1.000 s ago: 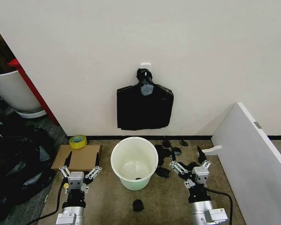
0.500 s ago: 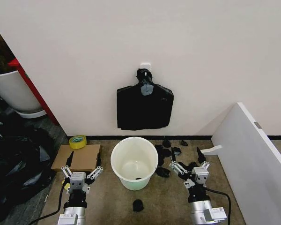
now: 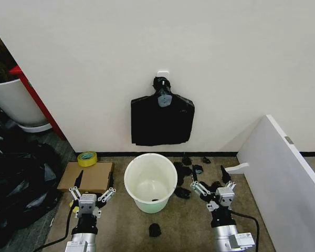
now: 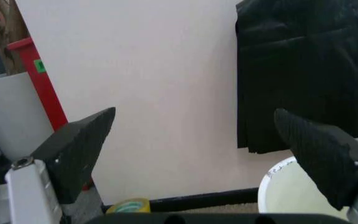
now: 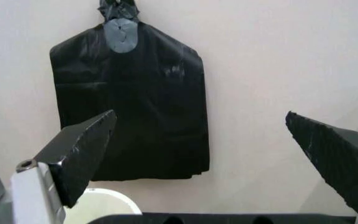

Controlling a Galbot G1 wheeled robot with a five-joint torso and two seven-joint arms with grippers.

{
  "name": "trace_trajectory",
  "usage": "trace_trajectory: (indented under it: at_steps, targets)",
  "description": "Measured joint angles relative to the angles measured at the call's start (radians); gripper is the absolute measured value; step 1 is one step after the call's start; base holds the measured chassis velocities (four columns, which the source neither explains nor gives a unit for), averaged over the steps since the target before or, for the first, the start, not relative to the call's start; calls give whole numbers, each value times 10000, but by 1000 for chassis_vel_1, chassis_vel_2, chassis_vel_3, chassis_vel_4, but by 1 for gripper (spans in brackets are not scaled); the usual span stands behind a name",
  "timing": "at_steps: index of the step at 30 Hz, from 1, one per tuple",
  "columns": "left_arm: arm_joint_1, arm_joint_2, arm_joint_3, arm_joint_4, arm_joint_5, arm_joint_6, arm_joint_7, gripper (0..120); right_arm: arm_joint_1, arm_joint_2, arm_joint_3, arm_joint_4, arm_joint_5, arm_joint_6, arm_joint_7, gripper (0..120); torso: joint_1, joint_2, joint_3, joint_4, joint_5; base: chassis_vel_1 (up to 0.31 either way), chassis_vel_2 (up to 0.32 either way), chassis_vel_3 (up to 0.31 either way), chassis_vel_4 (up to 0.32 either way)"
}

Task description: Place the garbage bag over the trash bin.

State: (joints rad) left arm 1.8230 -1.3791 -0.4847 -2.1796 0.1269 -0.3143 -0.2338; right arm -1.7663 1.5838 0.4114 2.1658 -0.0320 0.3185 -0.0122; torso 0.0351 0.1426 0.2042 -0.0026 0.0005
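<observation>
Cream-white plastic trash bin [image 3: 150, 181] is seen standing unlined on the floor by the wall, between the two grippers, with small black scraps [image 3: 189, 170] scattered beside it. A flat bundle of black bags [image 3: 161, 119] is hung on the wall just above the bin; a single loose garbage bag cannot be told apart. Left gripper [image 3: 89, 196] and right gripper [image 3: 212, 187] are held high on either side of the bin, fingers spread wide, nothing gripped.

A bare test room: blank wall [image 3: 94, 63], carpet floor [image 3: 121, 226], loose cardboard [image 3: 86, 176].
</observation>
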Motion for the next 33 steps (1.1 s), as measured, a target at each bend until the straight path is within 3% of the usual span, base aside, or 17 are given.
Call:
trace_trajectory:
  at_steps: [23, 33]
  targets:
    - [-51, 82, -89, 34, -104, -21, 17, 100, 604, -195, 55, -475, 170, -262, 75, 100, 0, 0, 0, -1, 0, 0, 0, 0, 0]
    - [-329, 596, 96, 360, -502, -264, 35, 100, 2500, -925, 29, -1512, 1488, -866, -22, 100, 0, 0, 0, -2, 0, 0, 0, 0, 0]
